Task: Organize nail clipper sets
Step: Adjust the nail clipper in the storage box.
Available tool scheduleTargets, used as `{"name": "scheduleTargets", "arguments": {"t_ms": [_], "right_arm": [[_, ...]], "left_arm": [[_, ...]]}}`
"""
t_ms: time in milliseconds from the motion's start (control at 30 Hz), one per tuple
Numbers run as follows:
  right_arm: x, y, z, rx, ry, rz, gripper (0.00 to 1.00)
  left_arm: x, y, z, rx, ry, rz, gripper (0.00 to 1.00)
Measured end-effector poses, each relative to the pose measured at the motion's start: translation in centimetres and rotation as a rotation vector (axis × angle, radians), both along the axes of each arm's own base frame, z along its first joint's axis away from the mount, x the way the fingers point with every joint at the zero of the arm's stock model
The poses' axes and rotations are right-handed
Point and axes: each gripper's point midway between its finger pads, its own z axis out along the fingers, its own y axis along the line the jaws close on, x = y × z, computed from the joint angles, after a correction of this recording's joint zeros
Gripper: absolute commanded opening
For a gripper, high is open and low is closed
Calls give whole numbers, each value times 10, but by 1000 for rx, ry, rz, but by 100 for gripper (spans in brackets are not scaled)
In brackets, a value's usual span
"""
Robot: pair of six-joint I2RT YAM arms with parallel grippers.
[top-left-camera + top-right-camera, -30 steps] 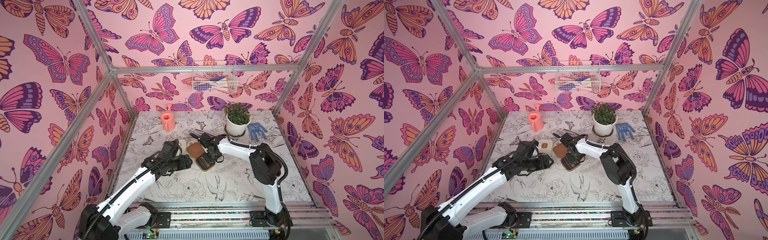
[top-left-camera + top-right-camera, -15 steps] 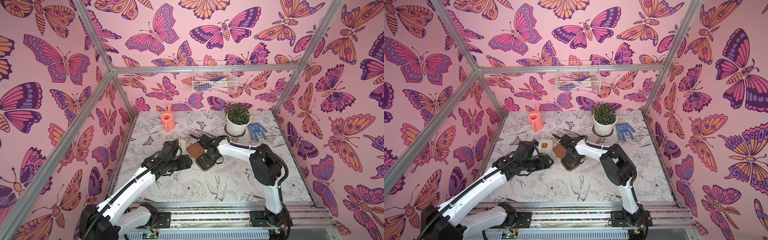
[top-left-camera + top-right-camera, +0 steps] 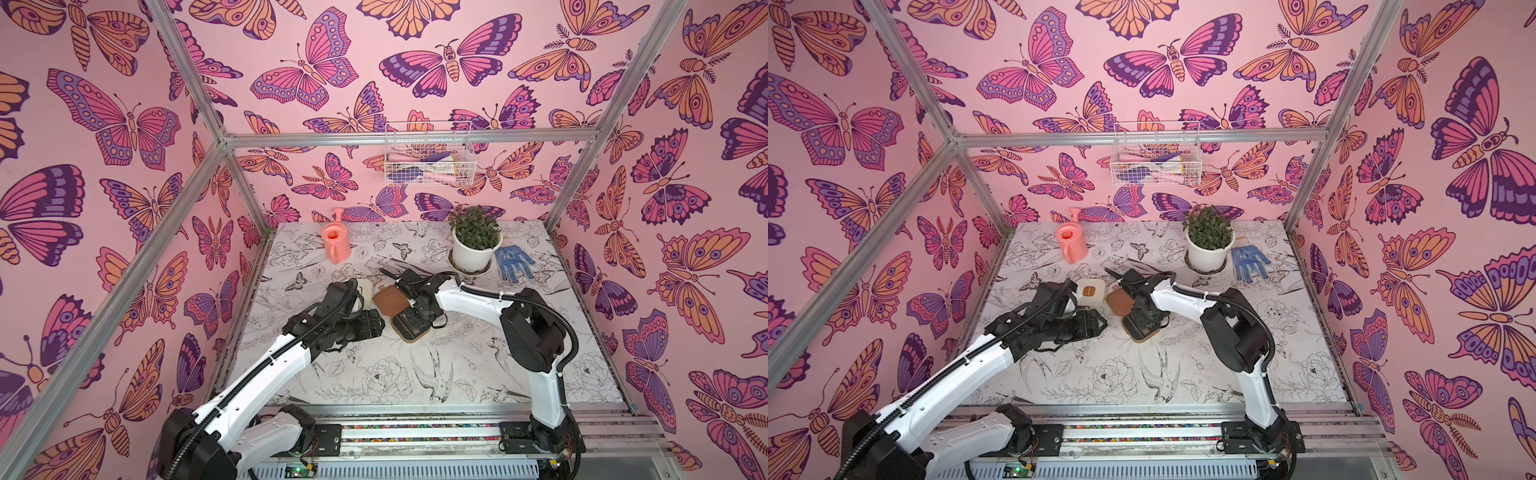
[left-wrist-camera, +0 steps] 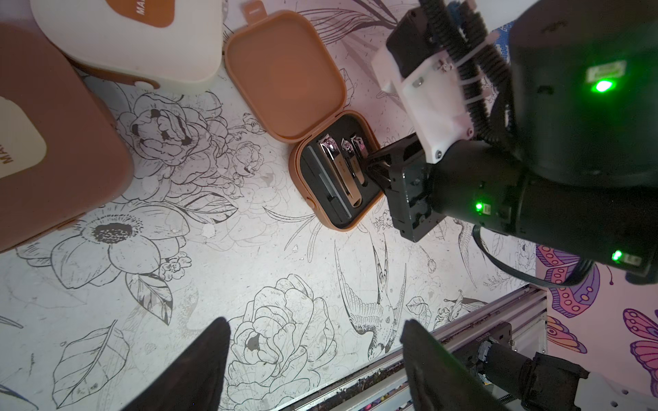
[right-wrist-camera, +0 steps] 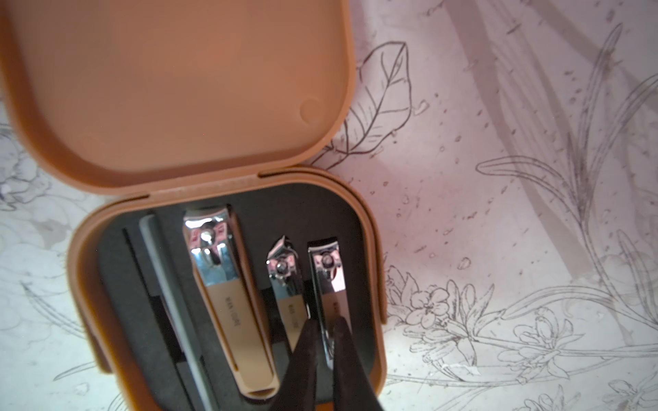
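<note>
A tan nail clipper case [image 5: 374, 270] lies open mid-table, lid [image 3: 390, 301] flat beside the black-lined base [image 3: 1144, 332]. In it sit a large clipper [image 5: 228, 299], a middle clipper [image 5: 285, 277], a file [image 5: 167, 284] and a small clipper [image 5: 327, 277] tipped on edge. My right gripper [image 5: 325, 323] reaches down into the base, fingers opening slightly at the small clipper. A closed cream case [image 3: 1091, 291] and a closed tan-brown case [image 4: 53, 142] lie to the left. My left gripper [image 4: 315, 323] hovers open and empty beside the open case.
A pink watering can [image 3: 336, 245] stands at the back left. A potted plant [image 3: 473, 245] and a blue dotted glove [image 3: 513, 262] are at the back right. A wire basket [image 3: 428, 166] hangs on the rear wall. The metal rail [image 3: 415, 415] edges the front.
The right wrist has shifted only slightly over the open case. The left arm has not moved.
</note>
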Motion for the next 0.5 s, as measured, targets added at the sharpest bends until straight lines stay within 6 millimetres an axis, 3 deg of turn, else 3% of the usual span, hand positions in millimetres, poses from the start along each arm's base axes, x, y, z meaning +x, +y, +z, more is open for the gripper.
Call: {"name": "scheduleTargets", "arguments": {"t_ms": [500], "right_arm": [[-11,-2,10,-21,55,17,17]], "left_arm": [[0,0,0,0,0,0,78]]}}
